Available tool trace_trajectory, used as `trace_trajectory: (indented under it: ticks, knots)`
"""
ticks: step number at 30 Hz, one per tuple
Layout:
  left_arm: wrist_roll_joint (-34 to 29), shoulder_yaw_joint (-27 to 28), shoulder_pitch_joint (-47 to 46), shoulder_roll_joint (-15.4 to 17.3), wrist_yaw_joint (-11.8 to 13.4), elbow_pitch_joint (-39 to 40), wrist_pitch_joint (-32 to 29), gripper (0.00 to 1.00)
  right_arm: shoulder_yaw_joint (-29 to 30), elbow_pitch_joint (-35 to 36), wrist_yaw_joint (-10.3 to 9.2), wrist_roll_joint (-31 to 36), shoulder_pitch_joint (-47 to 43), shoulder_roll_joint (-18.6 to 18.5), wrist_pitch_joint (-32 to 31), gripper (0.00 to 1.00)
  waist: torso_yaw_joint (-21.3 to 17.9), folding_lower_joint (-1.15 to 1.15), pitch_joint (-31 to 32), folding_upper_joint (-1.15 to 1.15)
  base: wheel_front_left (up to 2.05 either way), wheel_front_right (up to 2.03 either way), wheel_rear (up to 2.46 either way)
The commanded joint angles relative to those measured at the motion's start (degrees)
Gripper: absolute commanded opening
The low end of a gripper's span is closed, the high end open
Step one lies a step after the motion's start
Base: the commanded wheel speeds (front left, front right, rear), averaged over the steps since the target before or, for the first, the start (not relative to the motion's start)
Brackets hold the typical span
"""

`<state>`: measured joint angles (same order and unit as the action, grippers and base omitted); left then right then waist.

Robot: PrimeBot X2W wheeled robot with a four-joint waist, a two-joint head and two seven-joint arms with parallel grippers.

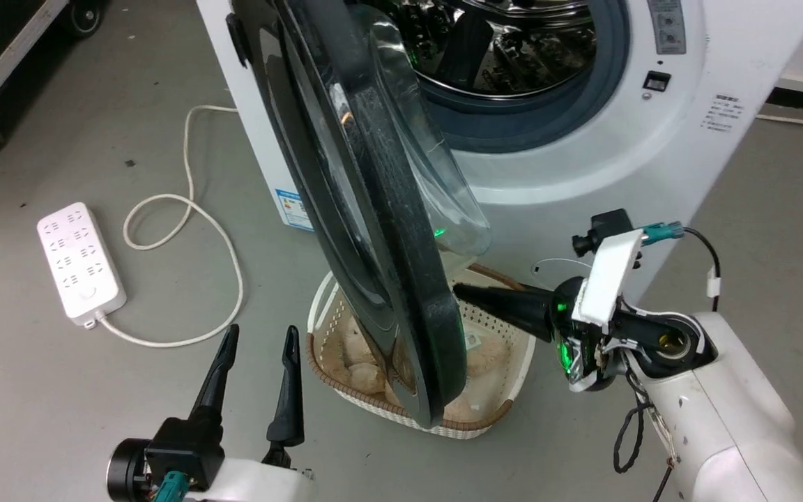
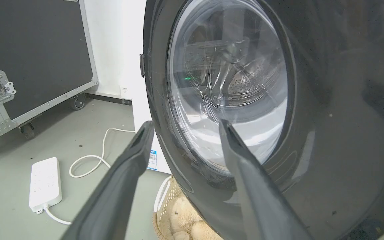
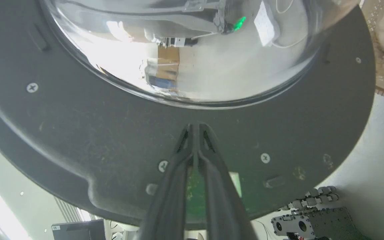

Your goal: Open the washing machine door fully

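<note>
The washing machine door (image 1: 380, 230) stands swung out roughly edge-on to my head view, its clear glass bowl (image 1: 436, 181) bulging toward the washing machine (image 1: 583, 160) with its steel drum (image 1: 506, 49). My right gripper (image 1: 459, 291) is shut with nothing in it, its tip against the door's inner black rim (image 3: 112, 133) just below the glass (image 3: 185, 50); in the right wrist view the gripper (image 3: 195, 128) shows pressed together. My left gripper (image 1: 262, 338) stands open well above the floor, left of the door. In the left wrist view the gripper (image 2: 185, 128) faces the door's glossy outer side (image 2: 328, 133).
A white wicker basket (image 1: 520, 369) holding a beige plush toy sits on the floor directly beneath the door. A white power strip (image 1: 81, 261) and its looping cable (image 1: 192, 209) lie at left. A black wheeled flight case (image 2: 35, 56) stands further left.
</note>
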<state>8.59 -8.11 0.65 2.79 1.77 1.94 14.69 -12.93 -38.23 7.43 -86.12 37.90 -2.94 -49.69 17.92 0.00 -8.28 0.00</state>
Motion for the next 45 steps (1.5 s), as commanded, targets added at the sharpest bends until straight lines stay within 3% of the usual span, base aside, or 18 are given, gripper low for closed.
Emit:
trace_trajectory:
  ticks: [1,4,7,12,15,17,20,24,27,29,33,37,45]
  knots:
    - [-0.25,0.25,0.52,0.09,-0.33,-0.07,0.30,1.00,0.11,0.49,0.06,0.30,-0.84,0.06,1.34,1.00,-0.51,0.00,0.18,0.00,0.00,0.00,0.00]
    - [-0.06,0.29,0.09,0.09,-0.84,-0.34,0.30,1.00,1.26,3.16,0.06,2.77,-1.10,-0.69,6.80,1.00,-1.62,0.00,0.66,0.00,0.00,0.00,0.00]
    - [0.63,0.47,-0.44,0.09,-0.87,-0.44,0.30,1.00,2.15,11.38,0.06,9.91,-2.28,-3.84,18.57,1.00,-3.04,0.00,1.13,0.00,0.00,0.00,0.00]
    - [1.05,2.00,-0.83,0.09,-1.22,-1.32,0.30,1.00,-1.79,25.11,0.06,27.93,-7.74,-13.37,42.04,1.00,-5.69,0.00,3.06,0.00,0.00,0.00,0.00]
    - [1.27,3.31,-0.39,0.09,-1.46,-1.68,0.30,1.00,-4.33,26.72,0.06,42.89,-12.11,-19.55,55.34,1.00,-7.25,0.00,4.61,0.00,0.00,0.00,0.00]
    - [1.13,4.33,0.18,0.09,-1.81,-1.88,0.30,1.00,-2.50,25.64,0.06,51.25,-15.45,-20.38,61.20,1.00,-8.30,0.00,5.55,0.00,0.00,0.00,0.00]
    - [1.01,5.96,0.97,0.09,-2.49,-2.08,0.30,1.00,2.25,26.06,0.06,62.01,-20.94,-18.00,63.84,1.00,-9.65,0.00,6.48,0.00,0.00,0.00,0.00]
    - [1.16,6.83,2.12,0.09,-3.15,-1.71,0.30,1.00,10.36,31.49,0.06,75.06,-29.46,-10.63,64.57,1.00,-10.98,0.00,6.69,0.00,0.00,0.00,0.00]
    - [1.20,7.19,2.63,0.09,-3.25,-1.45,0.30,1.00,14.43,37.17,0.06,81.32,-35.21,-4.10,64.65,1.00,-11.72,0.00,6.45,0.00,0.00,0.00,0.00]
    - [1.22,7.28,2.57,0.09,-3.37,-1.29,0.30,1.00,15.64,40.23,0.06,84.37,-38.44,-1.82,64.66,1.00,-12.01,0.00,6.14,0.00,0.00,0.00,0.00]
    - [1.09,7.36,2.46,0.09,-3.64,-1.32,0.30,1.00,17.32,43.26,0.06,86.87,-43.00,-0.08,64.67,1.00,-12.66,0.00,5.73,0.00,0.00,0.00,0.00]
    - [0.44,7.31,2.24,0.09,-3.90,-1.45,0.30,1.00,17.48,43.78,0.06,83.08,-44.73,0.03,64.67,1.00,-13.36,0.00,4.99,0.00,0.00,0.00,0.00]
    - [-0.10,7.22,1.66,0.09,-3.89,-2.45,0.30,1.00,17.33,43.93,0.06,82.40,-44.65,0.05,64.68,1.00,-13.78,0.00,4.09,0.00,0.00,0.00,0.00]
